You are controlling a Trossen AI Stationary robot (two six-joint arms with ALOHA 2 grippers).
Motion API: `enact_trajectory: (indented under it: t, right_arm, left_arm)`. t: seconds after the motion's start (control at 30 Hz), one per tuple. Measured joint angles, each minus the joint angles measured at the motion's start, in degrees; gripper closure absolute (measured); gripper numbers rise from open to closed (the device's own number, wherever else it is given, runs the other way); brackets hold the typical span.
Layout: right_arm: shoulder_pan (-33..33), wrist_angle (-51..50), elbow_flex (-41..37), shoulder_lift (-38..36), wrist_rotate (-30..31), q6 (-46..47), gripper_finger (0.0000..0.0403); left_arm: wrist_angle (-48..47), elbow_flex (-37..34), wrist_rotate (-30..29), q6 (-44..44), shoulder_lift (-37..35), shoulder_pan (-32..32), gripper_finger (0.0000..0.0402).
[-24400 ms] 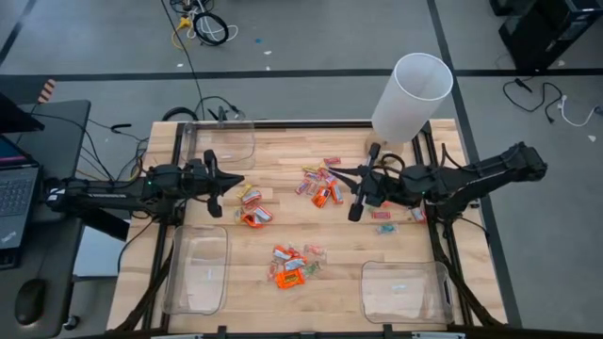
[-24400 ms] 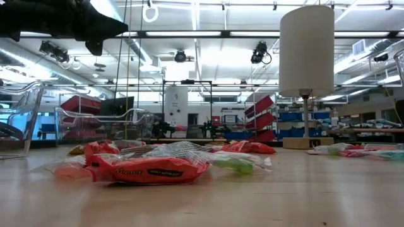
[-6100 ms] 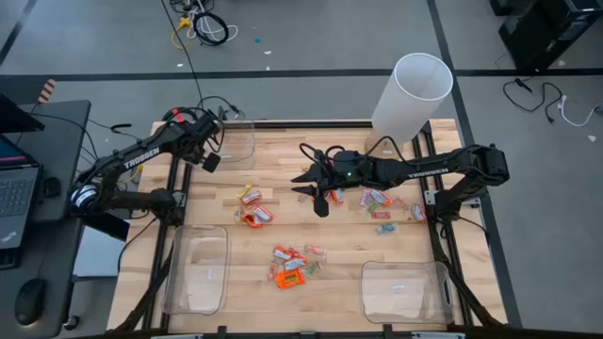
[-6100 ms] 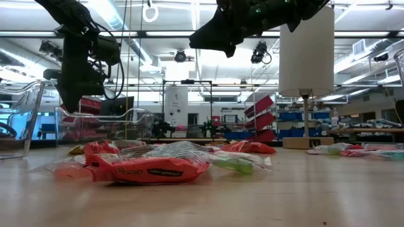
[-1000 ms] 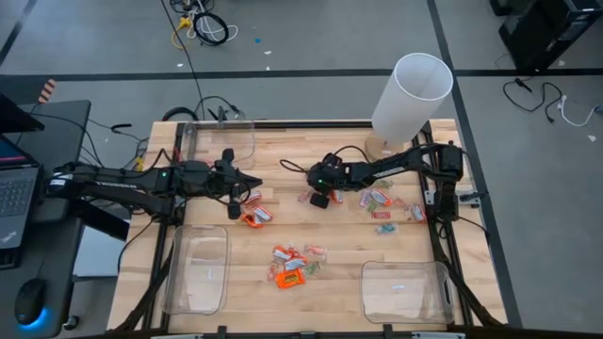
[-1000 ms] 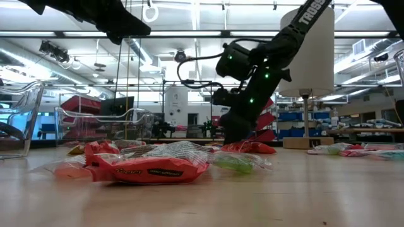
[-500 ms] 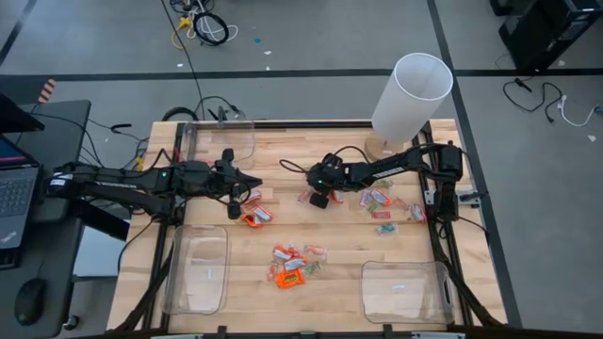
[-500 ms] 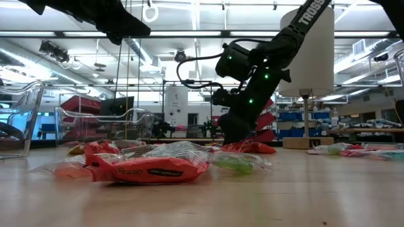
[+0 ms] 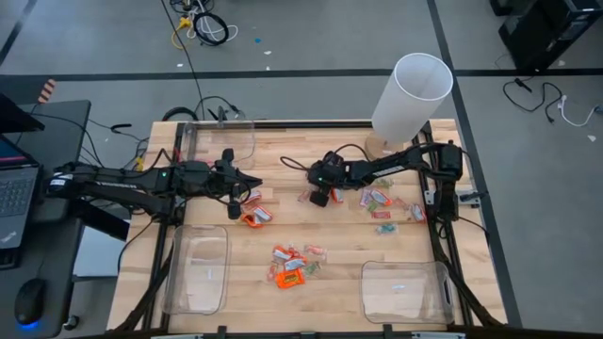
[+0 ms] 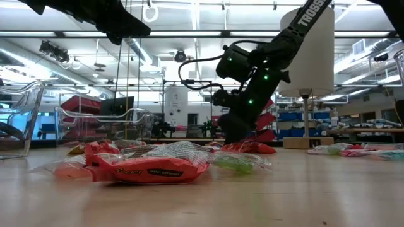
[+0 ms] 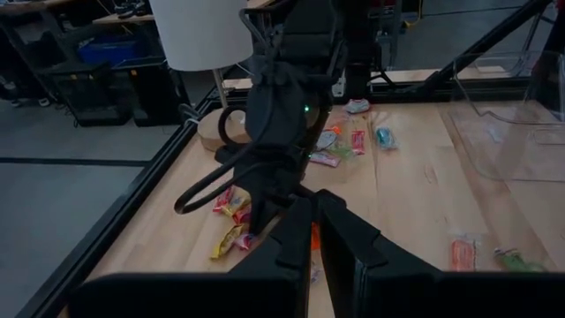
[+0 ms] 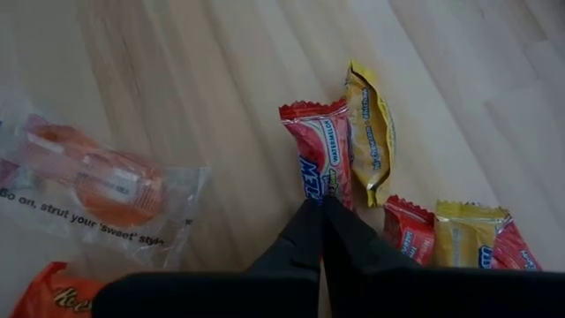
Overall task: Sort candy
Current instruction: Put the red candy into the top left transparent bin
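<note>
Here, crinkly red-and-yellow candy [image 12: 328, 159] meets closed right fingers [image 12: 313, 231]

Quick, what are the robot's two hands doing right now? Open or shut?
Left gripper: shut, holding nothing that shows, hovering over the table.
Right gripper: shut, its tips at the end of a pink candy; a firm hold cannot be told.

three clear bins [image 9: 200, 271], one white cylinder [image 9: 412, 94], two dark arms [image 9: 132, 183]

My tool [image 12: 320, 215] is pinched together on the red sweet [image 12: 321, 165], a yellow sweet [image 12: 369, 131] just beside it on the wooden counter [image 12: 177, 97].
</note>
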Motion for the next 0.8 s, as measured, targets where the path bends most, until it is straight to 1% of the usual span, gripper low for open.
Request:
enact_trajectory:
  t: [0.1, 0.27, 0.5, 0.63, 0.8]
  right_arm:
    - [0.0, 0.7, -0.1, -0.8, -0.5, 0.0, 0.0402]
    - [0.0, 1.7, -0.1, -4.1, -3.5, 1.1, 0.0403]
    - [0.8, 4.8, -0.1, -7.2, -8.1, 1.4, 0.0403]
    - [0.9, 8.3, -0.1, -8.0, -13.6, 1.6, 0.0403]
    - [0.9, 13.7, -0.1, -8.1, -23.0, 3.0, 0.0403]
  left_arm:
    - [0.0, 0.0, 0.0, 0.0, 0.1, 0.0, 0.0372]
    - [0.0, 0.0, 0.0, 0.0, 1.0, 0.0, 0.0372]
    - [0.9, 0.0, 0.0, 0.0, 4.7, 0.0, 0.0372]
    - [1.2, 0.0, 0.0, 1.6, 7.0, 0.0, 0.0372]
    - [1.9, 0.0, 0.0, 4.3, 9.3, 0.0, 0.0372]
